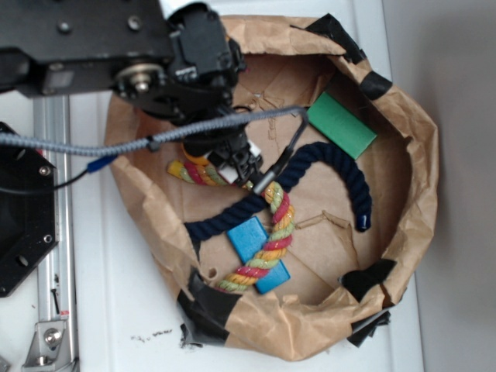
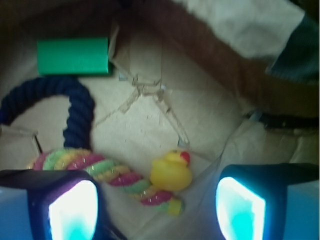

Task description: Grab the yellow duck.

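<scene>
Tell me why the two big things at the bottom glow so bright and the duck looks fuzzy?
Wrist view: the gripper fingers sit very close and overexposed, glowing; the yellow duck is softly blurred. Exterior view: sharper, evenly lit, but the arm hides the duck.

Glossy duck [image 2: 171, 172] — crumpled matt paper bag [image 1: 403, 116].

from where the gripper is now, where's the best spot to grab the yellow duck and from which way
Grip the yellow duck across its rounded body, below the head, coming straight down from above. In the wrist view it sits between the open gripper fingers, nearer the right one, so probably shift that way first. The braided rope end touches its lower side; close on the body alone so as not to pinch it.
</scene>
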Available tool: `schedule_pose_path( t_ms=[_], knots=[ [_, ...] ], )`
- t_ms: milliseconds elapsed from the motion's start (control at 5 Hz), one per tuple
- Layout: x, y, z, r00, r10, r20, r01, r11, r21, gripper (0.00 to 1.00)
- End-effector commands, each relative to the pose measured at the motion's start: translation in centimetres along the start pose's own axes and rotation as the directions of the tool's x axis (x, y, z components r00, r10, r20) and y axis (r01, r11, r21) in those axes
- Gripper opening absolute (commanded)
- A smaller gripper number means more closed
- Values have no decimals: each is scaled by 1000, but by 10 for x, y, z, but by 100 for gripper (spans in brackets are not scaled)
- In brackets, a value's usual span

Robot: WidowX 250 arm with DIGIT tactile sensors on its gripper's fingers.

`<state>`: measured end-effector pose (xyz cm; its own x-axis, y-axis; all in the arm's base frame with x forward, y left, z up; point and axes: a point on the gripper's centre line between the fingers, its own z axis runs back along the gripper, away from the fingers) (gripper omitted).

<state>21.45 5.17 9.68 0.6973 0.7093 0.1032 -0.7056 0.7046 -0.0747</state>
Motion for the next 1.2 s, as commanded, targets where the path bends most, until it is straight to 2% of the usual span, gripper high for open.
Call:
schedule_pose_path(
  t_ms=[0, 200, 400, 600, 800, 1000],
  knots=[
    [-10, -6, 0, 997, -72, 7, 72, 997, -26, 100],
    [-9, 12, -15, 998, -62, 8, 61, 997, 43, 100],
    [0, 28, -19, 979, 186, 81, -188, 982, 24, 100],
    [6, 31, -28, 902, 424, 87, -426, 904, 14, 100],
    [9, 25, -38, 897, 437, 67, -440, 897, 40, 100],
    [8, 17, -52, 919, 389, 70, -394, 915, 85, 100]
  ],
)
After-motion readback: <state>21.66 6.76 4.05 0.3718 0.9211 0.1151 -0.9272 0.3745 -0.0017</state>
